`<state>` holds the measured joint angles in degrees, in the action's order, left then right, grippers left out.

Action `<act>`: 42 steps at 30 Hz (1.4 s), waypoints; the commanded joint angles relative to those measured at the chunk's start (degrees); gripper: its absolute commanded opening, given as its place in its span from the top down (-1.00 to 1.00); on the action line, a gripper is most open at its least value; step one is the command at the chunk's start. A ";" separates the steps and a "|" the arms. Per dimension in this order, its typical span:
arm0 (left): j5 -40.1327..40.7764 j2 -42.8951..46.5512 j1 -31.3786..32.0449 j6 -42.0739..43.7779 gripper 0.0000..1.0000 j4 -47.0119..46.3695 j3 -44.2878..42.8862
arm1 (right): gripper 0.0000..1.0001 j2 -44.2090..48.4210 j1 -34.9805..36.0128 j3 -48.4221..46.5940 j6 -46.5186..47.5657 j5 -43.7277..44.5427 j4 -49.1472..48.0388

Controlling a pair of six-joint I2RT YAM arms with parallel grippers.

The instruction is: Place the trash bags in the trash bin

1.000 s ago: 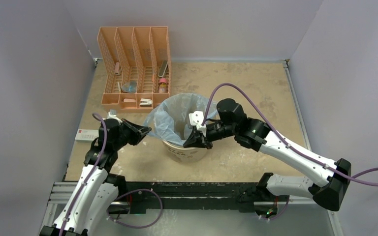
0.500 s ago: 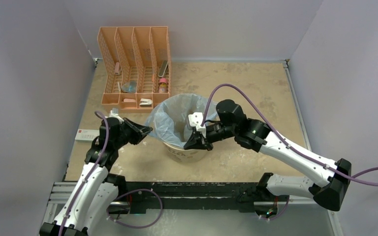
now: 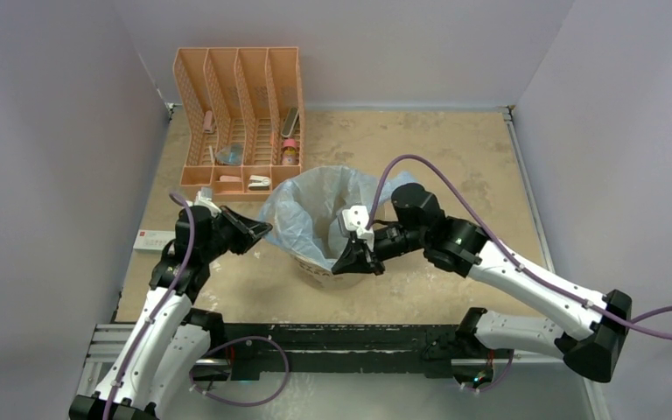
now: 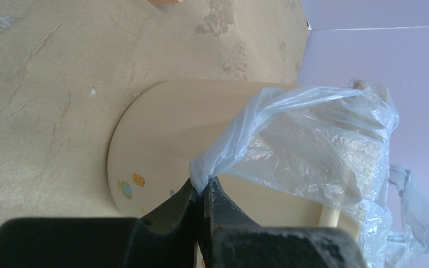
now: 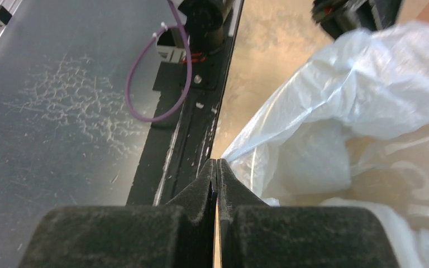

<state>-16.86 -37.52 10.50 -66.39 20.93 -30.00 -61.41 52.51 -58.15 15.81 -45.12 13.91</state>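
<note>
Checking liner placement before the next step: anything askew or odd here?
Nothing visibly spilled or torn. The trash bag sits lopsided in the trash bin: the left gripper pinches its edge out past the rim on one side, the right gripper pinches it at the near rim.

You see part of the bin (image 3: 322,276): the bag (image 3: 311,214) covers its inside but leaves much of its outer wall bare. The things in the far-left organizer (image 3: 236,105) include a small pink-capped bottle.

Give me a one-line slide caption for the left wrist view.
Left hand pinches a gathered edge of the light-blue trash bag draped over the cream trash bin.
</note>
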 commanded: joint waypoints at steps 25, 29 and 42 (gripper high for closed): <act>-1.08 2.72 -0.31 5.02 1.00 -0.27 -2.74 | -0.46 20.62 0.31 0.10 -30.86 43.21 -7.52; -1.03 3.35 -0.31 5.71 1.00 0.82 -3.61 | -0.59 22.54 0.27 -1.53 -48.50 64.95 -1.60; -1.86 4.71 -0.31 7.23 1.00 2.27 -4.28 | -0.41 18.87 0.31 0.73 -81.80 70.65 7.25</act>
<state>-17.76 -33.47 10.50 -61.21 23.86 -31.83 -40.66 52.82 -57.63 -57.14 24.91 25.85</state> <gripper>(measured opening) 0.008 0.731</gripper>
